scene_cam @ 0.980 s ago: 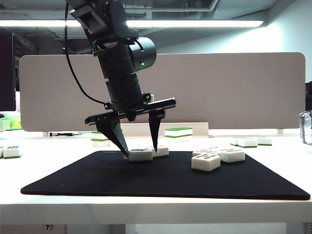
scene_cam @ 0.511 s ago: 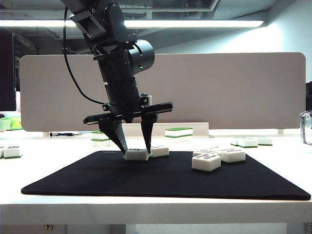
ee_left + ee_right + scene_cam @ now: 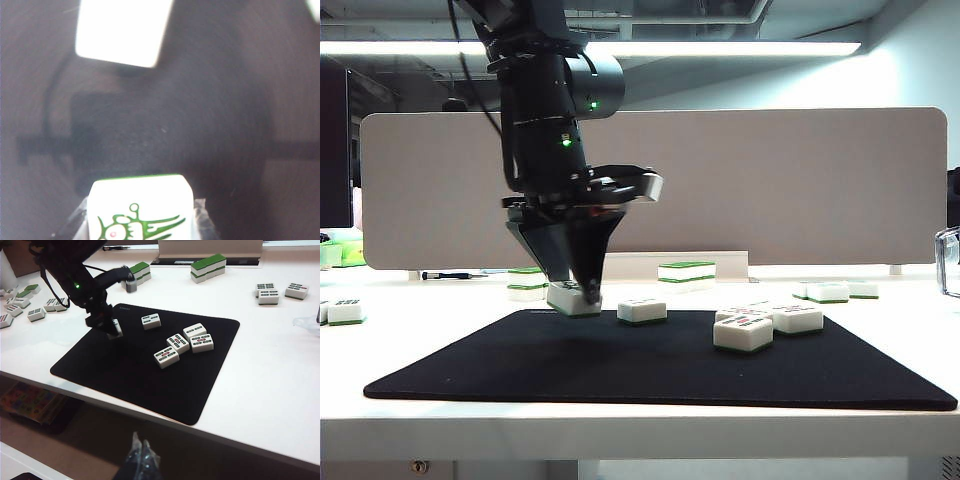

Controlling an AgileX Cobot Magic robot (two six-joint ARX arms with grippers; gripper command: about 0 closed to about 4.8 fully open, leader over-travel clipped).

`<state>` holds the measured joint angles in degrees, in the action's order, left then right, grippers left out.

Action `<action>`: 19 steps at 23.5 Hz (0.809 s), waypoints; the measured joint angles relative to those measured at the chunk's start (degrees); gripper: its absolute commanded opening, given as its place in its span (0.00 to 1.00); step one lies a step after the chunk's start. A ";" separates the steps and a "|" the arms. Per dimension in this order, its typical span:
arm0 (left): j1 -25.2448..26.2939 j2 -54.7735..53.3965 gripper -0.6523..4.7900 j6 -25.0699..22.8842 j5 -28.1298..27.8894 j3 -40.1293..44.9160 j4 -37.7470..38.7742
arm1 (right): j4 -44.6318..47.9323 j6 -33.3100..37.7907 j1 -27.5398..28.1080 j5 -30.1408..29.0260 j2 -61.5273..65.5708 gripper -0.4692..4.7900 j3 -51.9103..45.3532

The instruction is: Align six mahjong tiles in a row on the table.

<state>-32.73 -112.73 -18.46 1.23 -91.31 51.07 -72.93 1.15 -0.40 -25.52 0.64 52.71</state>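
Left hand (image 3: 582, 293): clamped on one mahjong tile (image 3: 572, 298), just above the black mat's (image 3: 650, 370) back-left part.
Right hand (image 3: 141, 455): fingers pressed together, empty, off the mat's near edge.
Other tiles (image 3: 760, 322): five on the mat, on the white table (image 3: 640, 430).

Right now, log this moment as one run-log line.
left gripper: shut on mahjong tile, lifted above black mat | right gripper: shut, idle off the table | four tiles clustered on mat
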 measured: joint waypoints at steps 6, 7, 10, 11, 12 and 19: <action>0.33 -0.11 0.46 -27.69 0.07 0.13 0.76 | 0.00 0.00 0.00 0.00 0.00 0.09 0.00; 0.39 -0.11 0.46 -30.97 0.09 0.13 0.63 | 0.00 0.00 0.00 0.00 0.00 0.09 0.00; 1.68 -0.13 0.46 -39.04 1.88 0.15 -1.09 | 0.00 0.00 0.00 0.00 0.00 0.09 0.00; 1.92 -0.13 0.46 -39.50 3.06 0.15 -1.46 | 0.00 0.00 0.00 0.00 0.00 0.09 0.00; 2.49 -0.24 0.46 -39.85 5.27 0.15 -1.88 | 0.00 0.00 0.00 0.00 0.00 0.09 0.02; 2.64 -3.34 0.46 -41.31 9.68 0.09 -1.99 | -0.02 0.00 0.00 0.00 0.00 0.09 0.00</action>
<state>-30.09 -116.07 -59.77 10.92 -91.22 49.08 -72.95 1.15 -0.40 -25.52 0.64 52.71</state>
